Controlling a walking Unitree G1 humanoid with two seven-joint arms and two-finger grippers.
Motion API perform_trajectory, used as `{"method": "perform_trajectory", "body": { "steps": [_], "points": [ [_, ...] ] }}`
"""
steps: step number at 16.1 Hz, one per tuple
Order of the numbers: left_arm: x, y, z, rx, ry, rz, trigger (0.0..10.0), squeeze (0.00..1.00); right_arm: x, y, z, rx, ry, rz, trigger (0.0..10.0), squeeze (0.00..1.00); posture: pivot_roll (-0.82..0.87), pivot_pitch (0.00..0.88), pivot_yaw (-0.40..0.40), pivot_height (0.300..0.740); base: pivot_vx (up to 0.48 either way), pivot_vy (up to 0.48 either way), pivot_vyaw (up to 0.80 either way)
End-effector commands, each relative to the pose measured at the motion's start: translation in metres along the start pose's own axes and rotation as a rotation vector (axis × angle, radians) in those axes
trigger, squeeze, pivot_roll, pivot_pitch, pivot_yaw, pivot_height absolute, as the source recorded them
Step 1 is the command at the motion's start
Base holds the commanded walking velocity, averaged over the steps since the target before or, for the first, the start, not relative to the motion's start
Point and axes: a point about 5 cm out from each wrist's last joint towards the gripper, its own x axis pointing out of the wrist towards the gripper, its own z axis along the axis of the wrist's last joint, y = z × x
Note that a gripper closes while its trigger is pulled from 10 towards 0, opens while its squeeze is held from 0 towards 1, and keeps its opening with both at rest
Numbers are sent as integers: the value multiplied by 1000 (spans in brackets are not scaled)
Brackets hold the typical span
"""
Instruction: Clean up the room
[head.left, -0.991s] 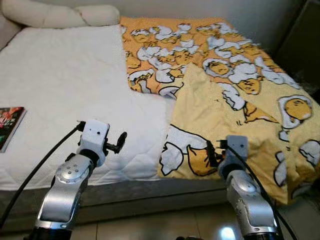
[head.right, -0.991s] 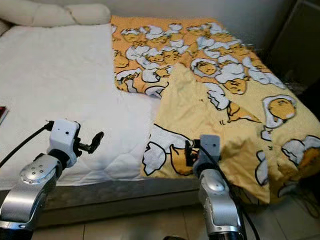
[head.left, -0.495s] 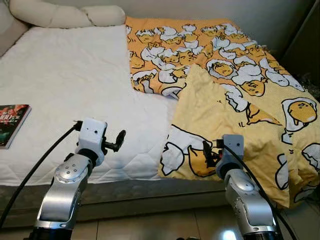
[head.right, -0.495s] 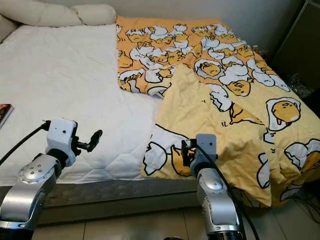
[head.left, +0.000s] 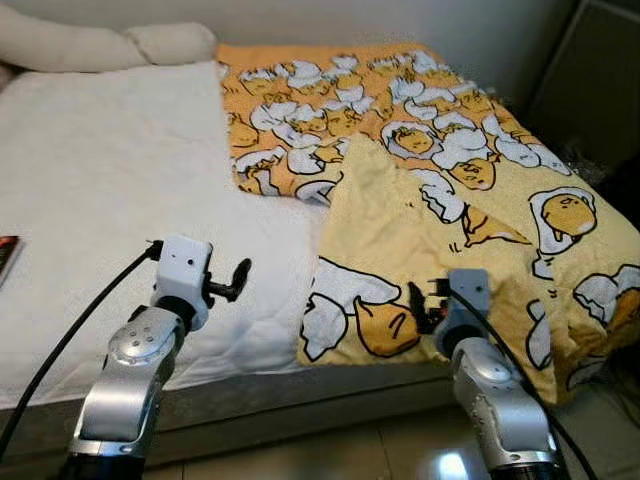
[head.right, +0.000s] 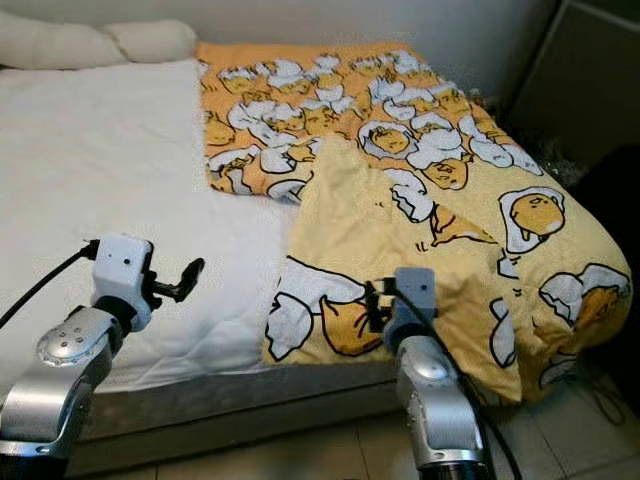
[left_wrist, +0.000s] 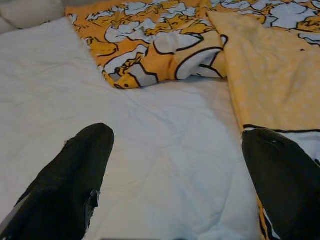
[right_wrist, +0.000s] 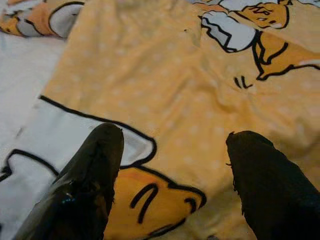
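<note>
So, yellow cartoon blanket (head.left: 450, 190) rumpled over the right side of the bed (head.left: 110, 170), corner folded back. Left gripper (left_wrist: 170, 165) wide over bare mattress, right gripper (right_wrist: 170, 165) wide over the blanket's near edge, both holding nothing

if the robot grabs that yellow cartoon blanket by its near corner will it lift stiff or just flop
Probably flop: the blanket lies folded and creased over the mattress and droops off the edge. Likely light, so the right gripper may drag trailing folds along.

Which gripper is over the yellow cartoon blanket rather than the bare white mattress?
The right gripper: it hangs open over the blanket; the left gripper is over the white mattress.
</note>
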Motion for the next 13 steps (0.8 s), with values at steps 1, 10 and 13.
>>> {"method": "perform_trajectory", "body": {
  "steps": [1, 10, 13],
  "points": [
    [1, 2, 0, -5, 7, 7, 10000, 502, 1, 4, 7, 0, -18, 19, 10000, 0, 19, 0, -29, 740, 337, 0, 0],
    [1, 2, 0, -4, 11, 7, 10000, 498, 0, 5, 7, -7, -17, 41, 10000, 0, 20, 0, -29, 740, 342, 0, -122],
    [1, 2, -1, 1, 16, 2, 10000, 494, -1, 10, 8, -46, -16, 113, 10000, 0, 20, 0, -29, 740, 342, 0, 0]
  ]
}}
